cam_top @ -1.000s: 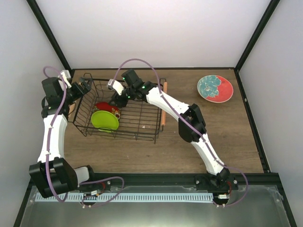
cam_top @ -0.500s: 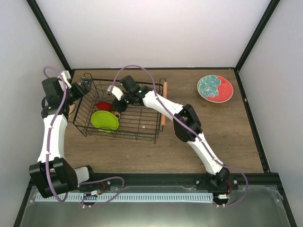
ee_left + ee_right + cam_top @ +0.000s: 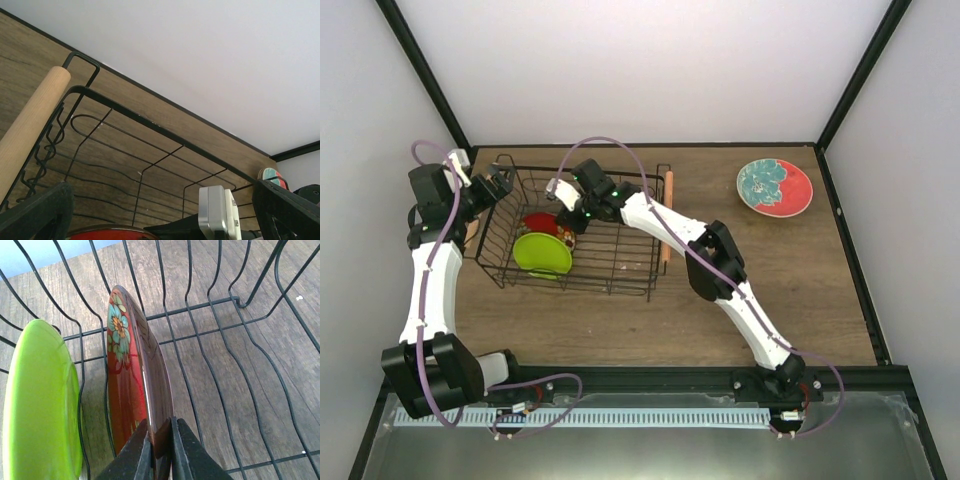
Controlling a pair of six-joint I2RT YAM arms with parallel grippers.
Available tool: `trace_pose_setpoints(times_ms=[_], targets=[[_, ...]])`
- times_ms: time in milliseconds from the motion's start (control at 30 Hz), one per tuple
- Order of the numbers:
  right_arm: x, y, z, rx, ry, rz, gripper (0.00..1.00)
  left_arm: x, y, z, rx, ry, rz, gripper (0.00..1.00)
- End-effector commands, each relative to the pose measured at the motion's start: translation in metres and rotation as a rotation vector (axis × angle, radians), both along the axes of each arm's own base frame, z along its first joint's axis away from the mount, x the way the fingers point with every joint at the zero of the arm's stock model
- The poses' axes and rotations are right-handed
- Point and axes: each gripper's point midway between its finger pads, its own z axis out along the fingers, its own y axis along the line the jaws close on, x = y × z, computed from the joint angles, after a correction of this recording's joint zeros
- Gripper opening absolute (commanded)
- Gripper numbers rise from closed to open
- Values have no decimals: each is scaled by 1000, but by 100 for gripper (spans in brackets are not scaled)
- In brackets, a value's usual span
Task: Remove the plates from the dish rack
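Observation:
The black wire dish rack point(image 3: 620, 262) stands at the left of the table. A small red patterned plate point(image 3: 540, 224) and a lime green plate point(image 3: 542, 254) stand on edge in it. My right gripper point(image 3: 567, 222) reaches into the rack. In the right wrist view it point(image 3: 160, 450) is shut on the red plate's rim point(image 3: 137, 385), with the lime plate point(image 3: 40, 405) to the left. My left gripper point(image 3: 502, 182) is open at the rack's far left corner point(image 3: 150, 127), holding nothing. The red-rimmed teal plate point(image 3: 775, 187) lies on the table at the far right. The beige and mint plates are out of view.
The rack's wooden handles run along its right side point(image 3: 666, 225) and its left side point(image 3: 30, 130). The right arm's wrist camera point(image 3: 217, 212) sits close in front of my left gripper. Black frame posts and white walls enclose the table.
My right gripper has moved down into the rack, onto the red patterned plate's rim. The left arm and the plates have not moved.

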Motion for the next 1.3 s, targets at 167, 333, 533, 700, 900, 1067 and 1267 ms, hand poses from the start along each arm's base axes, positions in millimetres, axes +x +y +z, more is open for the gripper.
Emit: trace_pose_setpoints(times_ms=[167,333,533,700,900,1067,1267], targets=[[19,-3,81,91,-196,-84,1,2,-2,4,-13,-15,-15,100],[27,-13,137,143,-336,-128,1,2,-1,2,-8,-9,-8,100],[26,-26,187,181,-450,-153,1,2,-1,1,-12,-9,-7,100],[18,-33,207,200,-491,-135,1,4,-1,-2,-19,-7,-8,100],[16,-44,222,189,-532,-156,1,4,-1,0,-20,-13,-8,100],[32,-66,235,167,-565,-240,1,3,-2,0,-22,-12,-9,100],[68,-131,268,172,-583,-444,1,3,-2,-1,-24,-11,-12,100]])
